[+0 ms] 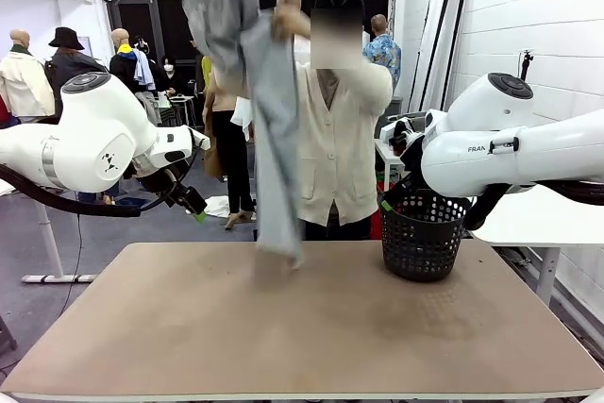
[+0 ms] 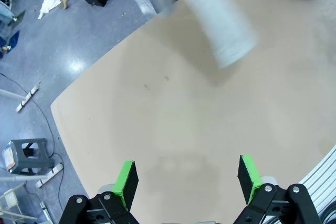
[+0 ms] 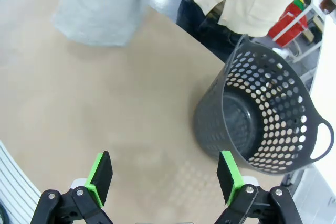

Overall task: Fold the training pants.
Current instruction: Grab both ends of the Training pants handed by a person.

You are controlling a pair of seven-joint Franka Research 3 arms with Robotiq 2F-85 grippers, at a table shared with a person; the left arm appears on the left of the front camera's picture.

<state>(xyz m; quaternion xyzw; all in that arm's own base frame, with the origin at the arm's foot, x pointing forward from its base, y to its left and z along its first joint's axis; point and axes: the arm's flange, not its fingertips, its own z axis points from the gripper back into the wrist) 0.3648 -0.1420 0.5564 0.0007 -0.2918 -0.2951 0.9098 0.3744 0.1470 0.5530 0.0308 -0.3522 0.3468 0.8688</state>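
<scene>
Both fingers stand wide apart and empty on my left gripper and right gripper, over the bare table. Beyond, the person's hand holds the pants up, hem low over the far side. No fold is made yet, I judge.

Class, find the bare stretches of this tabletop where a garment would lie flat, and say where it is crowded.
Bare: the near half of the brown tabletop, edge to edge, and its left side beside the hanging light grey jersey training pants. Crowded: the far right, where the dark perforated plastic basket stands.
</scene>
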